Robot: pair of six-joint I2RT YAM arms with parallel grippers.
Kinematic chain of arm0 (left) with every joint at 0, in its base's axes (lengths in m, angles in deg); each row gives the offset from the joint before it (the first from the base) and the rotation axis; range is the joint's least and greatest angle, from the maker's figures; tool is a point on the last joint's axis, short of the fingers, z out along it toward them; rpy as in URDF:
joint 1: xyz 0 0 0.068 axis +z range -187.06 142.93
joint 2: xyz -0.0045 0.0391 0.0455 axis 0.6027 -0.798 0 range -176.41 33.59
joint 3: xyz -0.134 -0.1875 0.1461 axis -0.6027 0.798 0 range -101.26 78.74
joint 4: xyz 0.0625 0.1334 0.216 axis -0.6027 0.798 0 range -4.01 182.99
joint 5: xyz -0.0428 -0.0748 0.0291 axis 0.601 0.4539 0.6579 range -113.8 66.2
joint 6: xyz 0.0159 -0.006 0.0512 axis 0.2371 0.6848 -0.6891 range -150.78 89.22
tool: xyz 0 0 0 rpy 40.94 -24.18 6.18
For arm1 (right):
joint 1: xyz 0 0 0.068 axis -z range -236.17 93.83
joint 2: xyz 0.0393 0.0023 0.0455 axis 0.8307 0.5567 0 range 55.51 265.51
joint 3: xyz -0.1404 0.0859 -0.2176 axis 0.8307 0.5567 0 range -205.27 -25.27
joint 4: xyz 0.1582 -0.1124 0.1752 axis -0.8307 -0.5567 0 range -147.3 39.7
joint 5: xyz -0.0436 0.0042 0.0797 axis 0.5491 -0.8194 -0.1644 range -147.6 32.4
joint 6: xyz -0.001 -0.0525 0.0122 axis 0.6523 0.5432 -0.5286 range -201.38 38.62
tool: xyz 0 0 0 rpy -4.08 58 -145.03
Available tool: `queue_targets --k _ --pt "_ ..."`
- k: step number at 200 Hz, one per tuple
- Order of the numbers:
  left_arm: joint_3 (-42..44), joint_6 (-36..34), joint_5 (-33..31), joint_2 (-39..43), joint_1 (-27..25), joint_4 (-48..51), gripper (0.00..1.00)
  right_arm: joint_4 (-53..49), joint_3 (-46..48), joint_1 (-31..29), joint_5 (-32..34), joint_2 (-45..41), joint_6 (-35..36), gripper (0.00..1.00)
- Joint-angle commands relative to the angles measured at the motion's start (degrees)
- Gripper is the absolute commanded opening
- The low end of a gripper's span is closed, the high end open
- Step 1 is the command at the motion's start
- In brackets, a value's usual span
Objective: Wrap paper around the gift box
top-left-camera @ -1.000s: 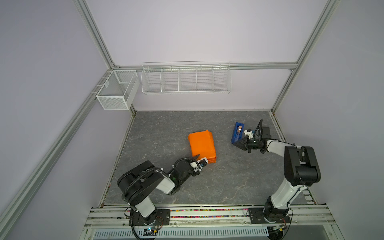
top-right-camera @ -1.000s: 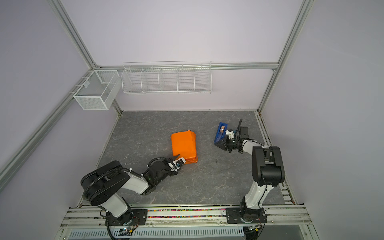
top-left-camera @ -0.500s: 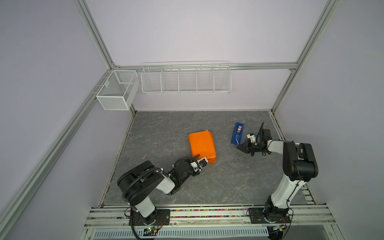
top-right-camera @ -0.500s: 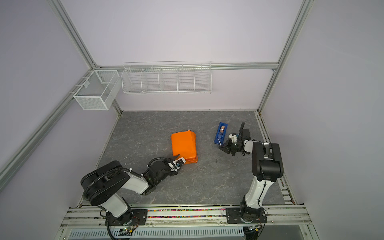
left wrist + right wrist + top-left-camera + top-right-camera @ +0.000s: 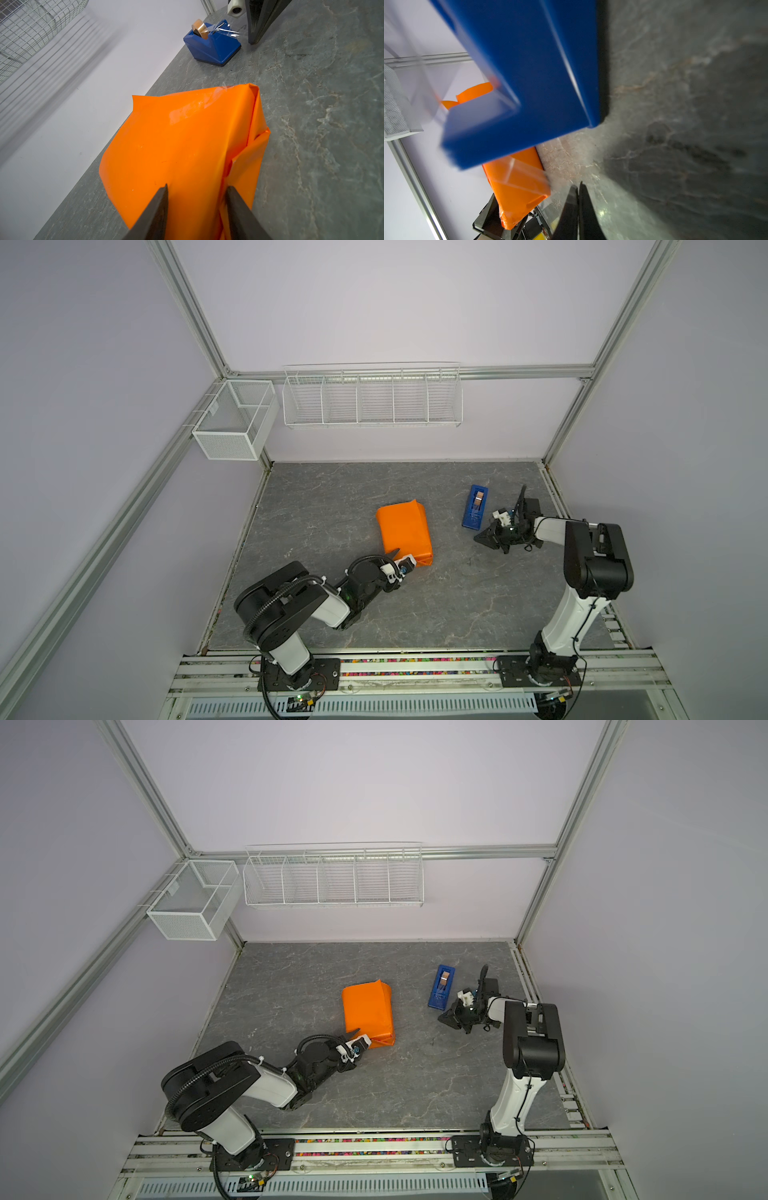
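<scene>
tape dispenser (image 5: 475, 506): blue, on worktop (image 5: 316, 506) | wire rack (image 5: 372, 398), mesh basket (image 5: 232, 423): walls above worktop

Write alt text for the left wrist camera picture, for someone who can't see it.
Two dark gripper fingers pinch the near end of a parcel wrapped in orange paper on a grey stone-patterned table. Beyond it stands a blue tape dispenser with a clear strip drawn out to the other gripper's fingers.

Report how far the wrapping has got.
Done: the orange wrapping paper covers the box completely, with clear tape on its top seam. In hand: the left pincer straddles its near end; the shut right pincer sits beside the blue tape dispenser. Left: the loose end folds look untaped.
</scene>
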Motion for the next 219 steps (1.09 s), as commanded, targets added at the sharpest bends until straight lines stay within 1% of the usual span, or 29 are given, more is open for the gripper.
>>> queue_targets --k 1,102,136,182,190,202,211,216,219 --pt "-0.78 0.47 -0.33 0.0 -0.12 1.45 0.46 -7.32 0.59 0.38 3.65 0.85 0.98 0.07" --pt "-0.74 0.61 -0.41 0.16 -0.07 1.46 0.45 -13.57 -1.52 -0.11 9.87 0.5 1.7 0.07" --pt "-0.74 0.65 -0.44 0.24 -0.12 1.46 0.44 -17.52 -3.01 -1.09 15.91 -1.29 3.32 0.07" --pt "-0.74 0.65 -0.52 0.28 -0.12 1.45 0.44 -18.74 -3.1 -1.52 17.42 -1.79 4.19 0.07" --pt "-0.69 0.73 -0.48 0.27 -0.1 1.41 0.44 -16.98 -2.74 -1.73 15.94 -3.11 4.52 0.07" --pt "-0.74 0.73 -0.58 0.28 -0.14 1.48 0.44 -17.03 -2.95 -1.87 16.06 -5.03 4.74 0.07" --pt "-0.83 0.74 -0.58 0.25 -0.11 1.58 0.44 -16.07 -2.6 -1.89 14.86 -7.48 5.53 0.07" --pt "-0.83 0.76 -0.54 0.28 -0.1 1.58 0.44 -15.95 -2.51 -1.9 14.56 -8.97 5.96 0.08" --pt "-0.83 0.76 -0.58 0.26 -0.09 1.58 0.44 -15.83 -2.43 -1.88 14.34 -9.58 6.3 0.12"
